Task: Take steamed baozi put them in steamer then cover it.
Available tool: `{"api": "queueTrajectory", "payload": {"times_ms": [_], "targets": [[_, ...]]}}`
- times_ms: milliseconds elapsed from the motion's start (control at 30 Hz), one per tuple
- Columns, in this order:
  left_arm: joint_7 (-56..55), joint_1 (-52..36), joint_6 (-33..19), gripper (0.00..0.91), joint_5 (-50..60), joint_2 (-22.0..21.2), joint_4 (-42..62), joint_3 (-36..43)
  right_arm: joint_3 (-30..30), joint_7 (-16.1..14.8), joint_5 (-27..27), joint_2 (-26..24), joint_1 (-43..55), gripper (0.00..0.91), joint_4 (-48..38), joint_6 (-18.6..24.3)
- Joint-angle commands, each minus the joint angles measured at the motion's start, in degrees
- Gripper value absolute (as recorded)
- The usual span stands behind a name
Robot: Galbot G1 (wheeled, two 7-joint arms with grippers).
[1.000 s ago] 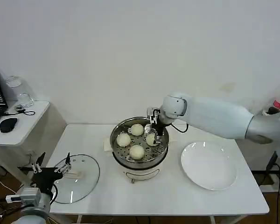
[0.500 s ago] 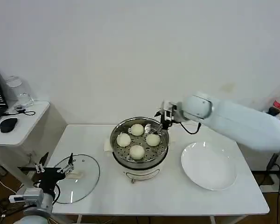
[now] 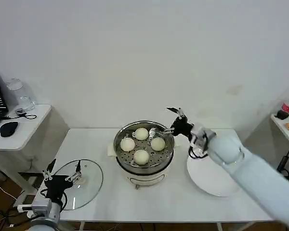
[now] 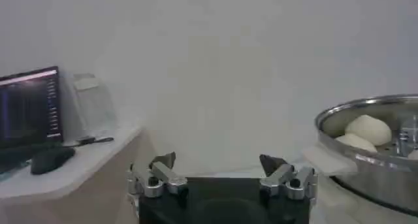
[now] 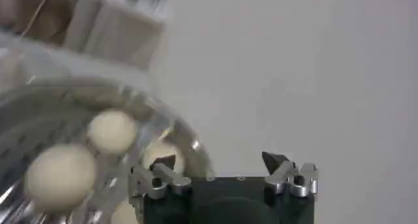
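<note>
While my left gripper (image 3: pixel 63 175) is raised high over the near left corner of the white table (image 3: pixel 183 197), I see its fingers spread apart and holding nothing, poised over the near edge of the cover (image 3: pixel 80 184). The cover lies flat on the table to the left of the steamer (image 3: pixel 143 153), its whitish bar handle facing up, apart from the pot. From the left wrist camera I look between the parted fingertips of the left gripper (image 4: pixel 222 174) toward the steamer's shiny rim (image 4: pixel 366 147) off to one side, with two buns showing above it. Moving inward, the steamer sits at the middle of the table on its white base, uncovered, and all four steamed baozi (image 3: pixel 141 156) rest on the perforated tray, close together but not stacked. To its right lies a flat white plate (image 3: pixel 216 180), bare, partly hidden under my right arm. My right gripper (image 3: pixel 172 120) is raised beside the far right rim of the steamer, fingers released and gripping nothing, clear of the buns. The right wrist camera shows that gripper's open tips (image 5: pixel 222 170) with the steamed baozi (image 5: pixel 112 131) on the tray beyond. Farther left stands a side table (image 3: pixel 24 127) carrying a black mouse (image 3: pixel 8 128).
</note>
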Motion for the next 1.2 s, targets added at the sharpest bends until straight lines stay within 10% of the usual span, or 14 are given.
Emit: {"api": "queueTrajectory", "payload": {"times_ms": [33, 367, 1200], "targets": [[-0.11, -0.19, -4.24, 0.907, 2.74, -0.13, 3.16, 1.93, 56.21, 1.30, -14.04, 24.62, -49.69, 0.907, 5.28, 19.88], [-5.99, -1.05, -19.74, 0.907, 1.16, 2.30, 12.24, 5.01, 62.30, 1.27, -12.85, 34.46, -59.49, 0.907, 7.03, 24.05], [-7.41, 10.25, -20.18, 0.907, 9.24, 2.32, 17.63, 0.68, 62.81, -0.02, -11.04, 35.57, -59.25, 0.907, 3.01, 23.27]]}}
